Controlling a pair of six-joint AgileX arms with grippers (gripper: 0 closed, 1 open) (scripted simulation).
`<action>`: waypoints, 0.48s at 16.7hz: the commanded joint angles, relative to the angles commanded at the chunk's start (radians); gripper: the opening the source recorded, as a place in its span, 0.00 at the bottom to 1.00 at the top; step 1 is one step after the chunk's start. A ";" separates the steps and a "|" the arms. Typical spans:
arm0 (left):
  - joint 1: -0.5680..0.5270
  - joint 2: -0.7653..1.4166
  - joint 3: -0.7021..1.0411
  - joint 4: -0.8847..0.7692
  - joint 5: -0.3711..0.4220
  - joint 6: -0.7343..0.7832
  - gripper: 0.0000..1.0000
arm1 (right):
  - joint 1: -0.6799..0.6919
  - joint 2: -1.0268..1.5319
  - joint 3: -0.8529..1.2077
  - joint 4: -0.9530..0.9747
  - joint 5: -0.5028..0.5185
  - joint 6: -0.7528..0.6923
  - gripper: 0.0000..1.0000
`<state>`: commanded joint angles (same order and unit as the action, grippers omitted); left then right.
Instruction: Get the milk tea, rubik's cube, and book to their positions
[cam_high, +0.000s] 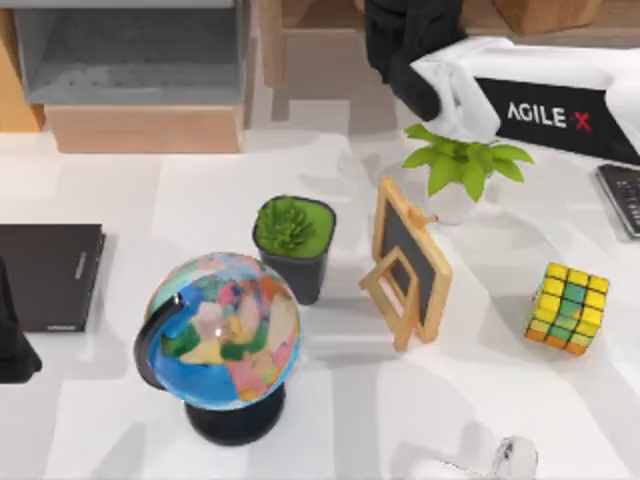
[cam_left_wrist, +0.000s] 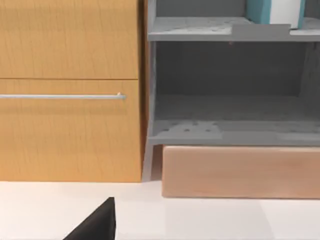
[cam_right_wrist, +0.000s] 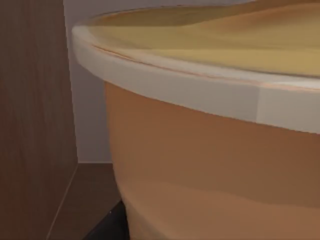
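The right arm is reaching into the wooden shelf at the back of the white desk (cam_high: 330, 420), its wrist camera pressing close on an orange milk tea cup with a cream lid (cam_right_wrist: 210, 165); whether its gripper is gripping the cup cannot be told. The yellow, green and orange rubik's cube (cam_high: 567, 308) is waiting near the desk's right edge, and the teal-covered book (cam_left_wrist: 274, 12) is standing on the grey shelf. A loose hold could be tipping the cup against the wooden side wall (cam_right_wrist: 32, 125). The left arm is idling at the desk's left edge.

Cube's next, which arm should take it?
Probably right. The rubik's cube sits on the table's right side, while the left arm waits at the far left edge. The right gripper is up at the back shelf, close against the milk tea.
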<state>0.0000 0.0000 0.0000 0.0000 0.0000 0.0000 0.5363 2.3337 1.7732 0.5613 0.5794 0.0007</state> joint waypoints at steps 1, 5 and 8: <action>0.000 0.000 0.000 0.000 0.000 0.000 1.00 | 0.000 0.000 0.000 0.000 0.000 0.000 0.00; 0.000 0.000 0.000 0.000 0.000 0.000 1.00 | 0.011 -0.034 -0.038 0.012 0.010 0.001 0.00; 0.000 0.000 0.000 0.000 0.000 0.000 1.00 | 0.031 -0.088 -0.131 0.036 0.029 0.002 0.00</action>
<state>0.0000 0.0000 0.0000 0.0000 0.0000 0.0000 0.5674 2.2454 1.6425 0.5972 0.6082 0.0024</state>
